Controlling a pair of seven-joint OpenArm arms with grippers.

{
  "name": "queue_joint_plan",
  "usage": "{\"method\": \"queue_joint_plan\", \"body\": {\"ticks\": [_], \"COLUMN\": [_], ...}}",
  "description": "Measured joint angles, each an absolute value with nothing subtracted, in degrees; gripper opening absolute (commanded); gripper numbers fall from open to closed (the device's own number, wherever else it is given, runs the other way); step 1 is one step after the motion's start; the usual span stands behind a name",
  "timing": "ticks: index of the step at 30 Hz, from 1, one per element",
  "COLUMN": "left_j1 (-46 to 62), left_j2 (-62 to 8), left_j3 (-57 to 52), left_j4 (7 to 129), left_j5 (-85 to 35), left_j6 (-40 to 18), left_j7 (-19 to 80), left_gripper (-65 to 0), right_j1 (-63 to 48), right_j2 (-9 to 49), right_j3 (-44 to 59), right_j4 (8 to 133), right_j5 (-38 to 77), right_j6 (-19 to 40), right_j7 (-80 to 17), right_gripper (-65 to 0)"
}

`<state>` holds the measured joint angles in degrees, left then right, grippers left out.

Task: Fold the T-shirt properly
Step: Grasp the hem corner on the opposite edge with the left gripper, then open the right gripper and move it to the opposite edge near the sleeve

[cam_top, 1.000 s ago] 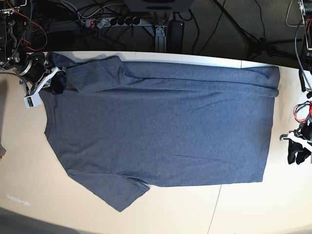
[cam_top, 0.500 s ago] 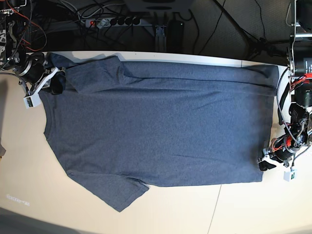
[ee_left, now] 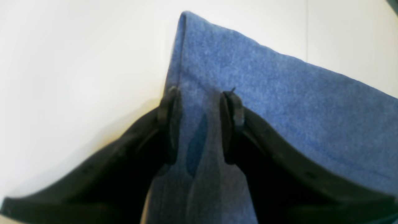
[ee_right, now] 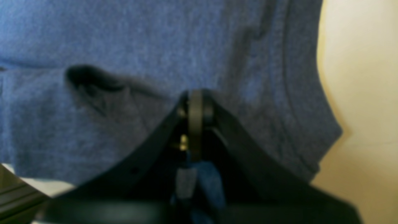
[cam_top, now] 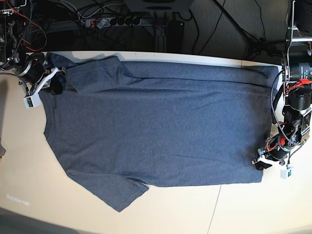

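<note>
The T-shirt (cam_top: pixel 156 124) lies on the table (cam_top: pixel 243 209) with its far side folded over. The left gripper (ee_left: pixel 200 124) has arrived at its hem corner, fingers part-open astride the fabric, not yet pinched. The right gripper (ee_right: pixel 196 118) stays clamped on the shoulder edge. A lift appears imminent.

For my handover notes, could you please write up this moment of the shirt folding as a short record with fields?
garment: T-shirt, blue-grey, partly folded, plain side up
surface: light table
sleeves: one at the near edge, one at the far edge, both toward the base view's left
left gripper: at the hem corner, jaws apart with fabric between them
right gripper: shut on the T-shirt near the collar
fold: begun, far side folded over
background: power strip and cables behind the table
</note>
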<state>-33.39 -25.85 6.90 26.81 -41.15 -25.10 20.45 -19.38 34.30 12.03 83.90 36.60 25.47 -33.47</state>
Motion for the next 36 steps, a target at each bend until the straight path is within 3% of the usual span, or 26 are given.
{"method": "queue_joint_plan", "body": {"ticks": [16, 27, 36], "left_j1": [-36.21, -37.01, -37.65], "left_j2": [-24.62, -24.97, -25.06], "left_j3": [6.96, 6.96, 6.94], "left_j4": [26.44, 24.97, 21.39], "left_j5": [-34.0, -26.11, -27.9], "left_j6": [-25.15, -17.39, -20.08], "left_j7": [20.97, 17.87, 16.4], "left_gripper": [-40.5, -40.5, -40.6], "right_j1": [-19.38, -19.38, -19.38], "right_j2": [34.3, 34.3, 34.3], "right_j3": [12.03, 12.03, 12.03], "right_j4": [83.9, 83.9, 83.9], "right_j5": [36.6, 36.6, 36.6], "right_j6": [25.47, 25.47, 25.47], "right_j7": [-33.47, -33.47, -33.47], "right_gripper": [-65.0, -65.0, -65.0]}}
